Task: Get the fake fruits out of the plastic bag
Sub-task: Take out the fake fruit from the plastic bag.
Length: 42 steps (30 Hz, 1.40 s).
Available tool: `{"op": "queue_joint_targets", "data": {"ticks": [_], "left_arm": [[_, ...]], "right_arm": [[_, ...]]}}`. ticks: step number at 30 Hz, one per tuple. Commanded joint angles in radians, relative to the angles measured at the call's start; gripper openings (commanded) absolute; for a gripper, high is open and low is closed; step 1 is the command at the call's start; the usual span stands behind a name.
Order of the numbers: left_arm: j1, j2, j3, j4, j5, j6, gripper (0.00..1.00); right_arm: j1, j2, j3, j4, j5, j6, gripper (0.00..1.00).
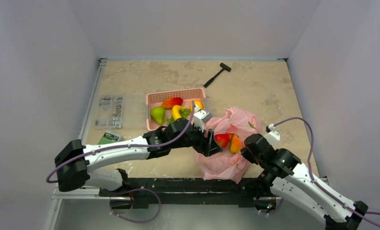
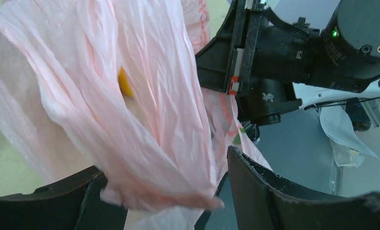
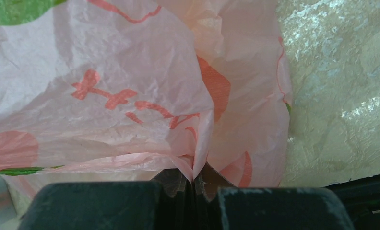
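The pink plastic bag lies crumpled at the table's near edge between the two arms. Through its mouth show two fake fruits, a red apple and an orange-yellow oval fruit. My left gripper is at the bag's left side, open, and a loose fold of the bag hangs between its fingers. A yellow patch shows through the film. My right gripper is shut on a pinch of the bag at its right side. A yellow banana lies in the pink basket.
The basket behind the left arm also holds a green pear, a red fruit and green grapes. A black hammer lies at the back. A clear parts box and a green packet sit at the left.
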Motion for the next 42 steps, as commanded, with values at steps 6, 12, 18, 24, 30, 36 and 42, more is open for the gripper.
{"op": "queue_joint_targets", "data": {"ticks": [6, 12, 18, 24, 30, 36, 42], "left_arm": [[-0.110, 0.203, 0.039, 0.225, -0.317, 0.071, 0.54], [-0.147, 0.269, 0.030, 0.243, -0.522, 0.140, 0.45], [-0.148, 0.387, 0.132, 0.200, -0.593, 0.165, 0.56], [-0.147, 0.505, 0.278, 0.060, -0.679, 0.178, 0.66], [-0.146, 0.613, 0.411, -0.092, -0.718, 0.191, 0.71], [-0.138, 0.716, 0.485, -0.150, -0.684, 0.186, 0.74], [-0.123, 0.799, 0.531, -0.189, -0.578, 0.172, 0.74]], "right_arm": [[-0.002, 0.014, -0.043, 0.075, -0.011, 0.028, 0.00], [-0.002, -0.063, -0.022, 0.043, 0.022, 0.019, 0.00], [-0.002, -0.092, -0.018, 0.049, 0.035, 0.002, 0.00], [-0.002, -0.073, -0.006, 0.061, 0.023, -0.021, 0.00], [-0.002, -0.094, 0.012, 0.037, 0.031, -0.027, 0.00], [-0.002, -0.131, 0.018, 0.028, 0.029, -0.035, 0.00], [-0.002, -0.152, 0.009, 0.048, 0.017, -0.037, 0.00]]}}
